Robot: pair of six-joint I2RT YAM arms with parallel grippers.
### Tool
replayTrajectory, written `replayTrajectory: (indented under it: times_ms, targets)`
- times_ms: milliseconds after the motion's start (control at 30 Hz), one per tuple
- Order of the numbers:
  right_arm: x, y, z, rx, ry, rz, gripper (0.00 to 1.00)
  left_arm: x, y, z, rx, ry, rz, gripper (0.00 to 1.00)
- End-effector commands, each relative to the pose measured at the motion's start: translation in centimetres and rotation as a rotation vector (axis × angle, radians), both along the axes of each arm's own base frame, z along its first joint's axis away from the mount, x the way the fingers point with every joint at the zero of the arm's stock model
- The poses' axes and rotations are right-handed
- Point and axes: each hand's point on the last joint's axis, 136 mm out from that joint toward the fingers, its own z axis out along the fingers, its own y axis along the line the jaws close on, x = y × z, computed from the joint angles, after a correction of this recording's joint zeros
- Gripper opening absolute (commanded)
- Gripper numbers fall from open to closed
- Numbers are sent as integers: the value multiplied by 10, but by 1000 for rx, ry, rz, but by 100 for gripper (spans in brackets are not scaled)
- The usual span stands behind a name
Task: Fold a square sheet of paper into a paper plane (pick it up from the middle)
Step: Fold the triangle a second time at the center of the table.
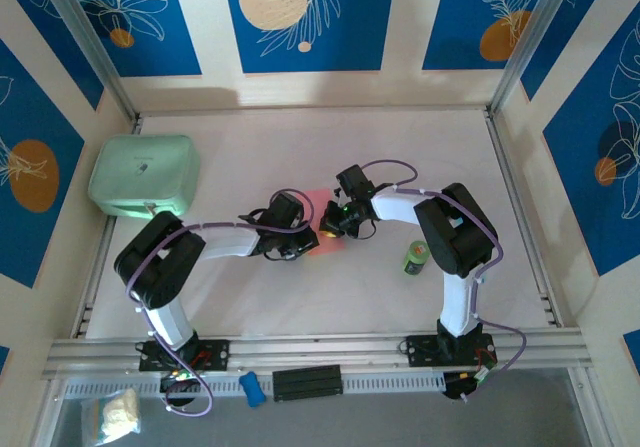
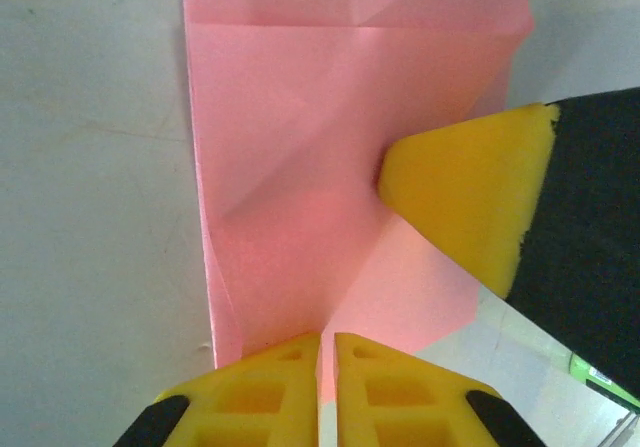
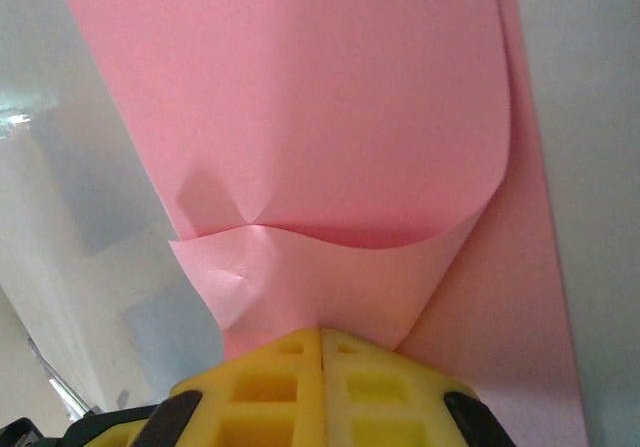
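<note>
Paper sheet (creased, partly folded) lies with long axis running near-to-far.

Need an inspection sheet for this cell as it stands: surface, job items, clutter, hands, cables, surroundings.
Surface: white table, flat, with faint scuffs in the left wrist view.
Job's things: square sheet of paper, pink, creased and part-folded, lying between the two arms; no finished plane yet.
Clutter: mint-green case at back left; small green can beside the right arm.
Hands: left hand closing on the sheet's near edge; right hand shut on a curled-up flap.
Cables: purple cables run along both arms and loop at each wrist.
Surroundings: blue patterned wall panels; aluminium rail at the near edge.
</note>
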Motion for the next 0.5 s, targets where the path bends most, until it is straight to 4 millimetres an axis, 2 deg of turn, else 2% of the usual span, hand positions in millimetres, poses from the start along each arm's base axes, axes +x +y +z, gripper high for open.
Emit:
replayTrajectory:
  times_ms: [0, 467]
  targets:
    - [-26, -41, -43, -206, 133, -58, 3, 5, 0, 0, 21, -21, -1, 12]
    - [-26, -42, -43, -209, 133, -60, 3, 0, 9, -12, 72, -3, -7, 10]
